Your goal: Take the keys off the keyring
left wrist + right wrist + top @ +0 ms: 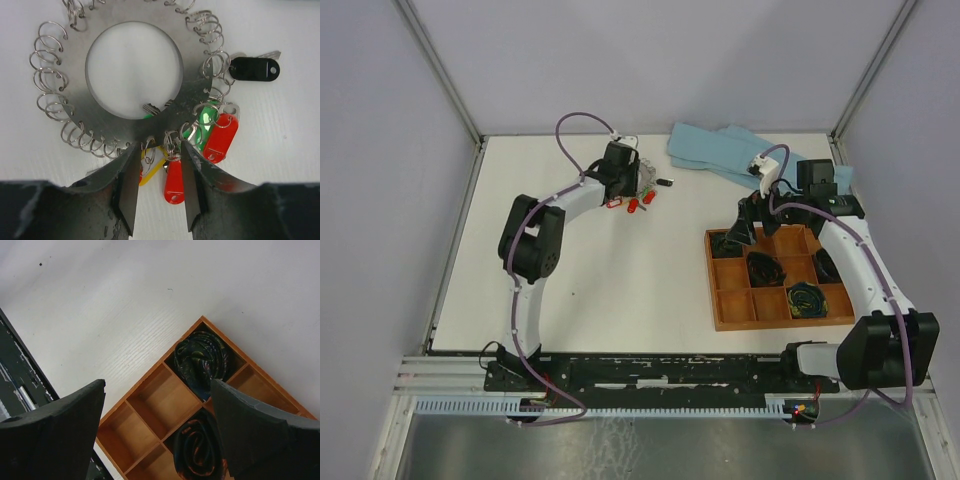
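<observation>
The keyring (80, 95) is a flat silvery disc with a round hole, fringed with wire loops, lying on the white table (290, 165). On its near and right edge hang the keys: a black tag (252, 69), a green one (202, 125), three red ones (220, 137) (174, 182) and a yellow one (152, 170). My left gripper (159, 145) straddles the ring's near rim, jaws half closed with a gap, one red tag between the fingers. From above, the keyring (646, 176) lies by the left gripper (625, 182). My right gripper (158, 385) hangs open over the tray.
A wooden compartment tray (720, 300) sits at the right, with dark coiled bundles (202, 360) in some cells and others bare (160, 402). A light blue cloth (715, 150) lies at the back. The right gripper (745, 230) hovers over the tray's far left corner.
</observation>
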Available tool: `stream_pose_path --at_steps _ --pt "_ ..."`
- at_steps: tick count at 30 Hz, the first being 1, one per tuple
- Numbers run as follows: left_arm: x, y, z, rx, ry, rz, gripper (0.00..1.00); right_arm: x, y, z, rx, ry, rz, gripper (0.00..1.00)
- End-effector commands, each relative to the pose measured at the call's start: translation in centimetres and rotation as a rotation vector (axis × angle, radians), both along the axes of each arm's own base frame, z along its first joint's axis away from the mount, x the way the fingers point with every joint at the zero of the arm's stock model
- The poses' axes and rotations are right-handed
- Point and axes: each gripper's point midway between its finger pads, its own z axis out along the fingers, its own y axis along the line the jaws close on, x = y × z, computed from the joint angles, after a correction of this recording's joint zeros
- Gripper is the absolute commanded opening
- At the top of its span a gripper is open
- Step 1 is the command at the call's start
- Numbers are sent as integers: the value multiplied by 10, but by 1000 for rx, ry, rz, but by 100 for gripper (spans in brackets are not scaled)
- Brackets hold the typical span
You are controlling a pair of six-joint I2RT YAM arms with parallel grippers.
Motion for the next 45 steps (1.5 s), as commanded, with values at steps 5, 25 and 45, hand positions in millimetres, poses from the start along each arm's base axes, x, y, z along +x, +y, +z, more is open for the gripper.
stream_pose_path --at_steps 5,25,45 --pt "12 2 16 -79 -71 -3 42 6 10 15 32 -43 43 93" --pt "10 3 16 -147 -70 -19 26 1 21 9 21 -23 90 93" --pt "1 -2 39 -206 -101 -40 3 -7 38 5 66 -1 153 93"
